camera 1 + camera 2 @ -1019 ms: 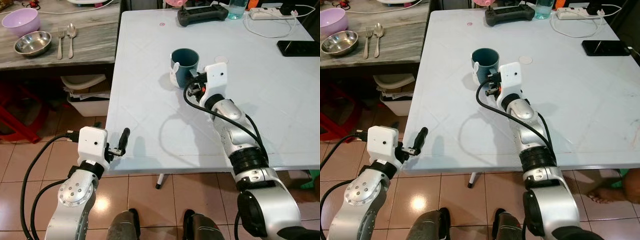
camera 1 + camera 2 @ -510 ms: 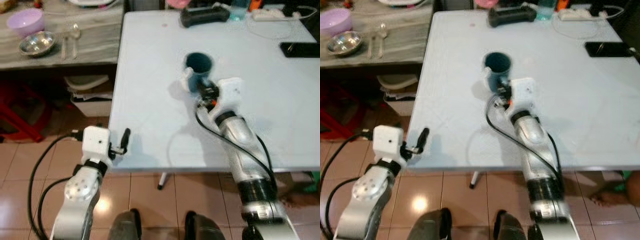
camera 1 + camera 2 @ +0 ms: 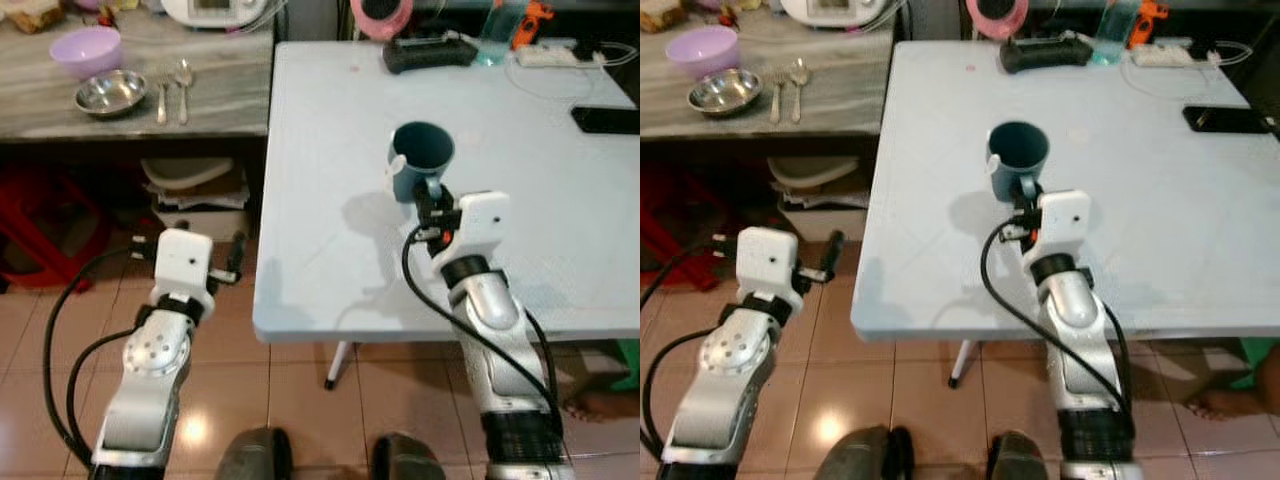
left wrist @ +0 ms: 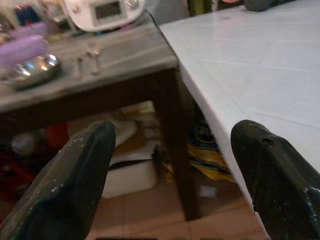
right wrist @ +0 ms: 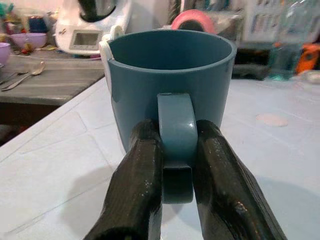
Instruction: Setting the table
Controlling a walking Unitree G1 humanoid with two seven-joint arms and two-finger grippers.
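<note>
A dark blue mug is held upright above the pale blue table, with a white tag at its rim. My right gripper is shut on the mug's handle, one black finger on each side. On the grey side counter to the left lie a purple bowl, a steel bowl, a fork and a spoon. My left gripper hangs open beside the table's left edge, over the tiled floor, with nothing between its fingers.
At the table's far side sit a black controller, a blue bottle, a power strip with cable and a black phone. A white appliance stands on the counter. White bins and a red stool are under it.
The camera has drawn back and shifted, so the whole scene sits further right. My right gripper still grips the mug's handle. The left arm now sits clear of the table's edge.
</note>
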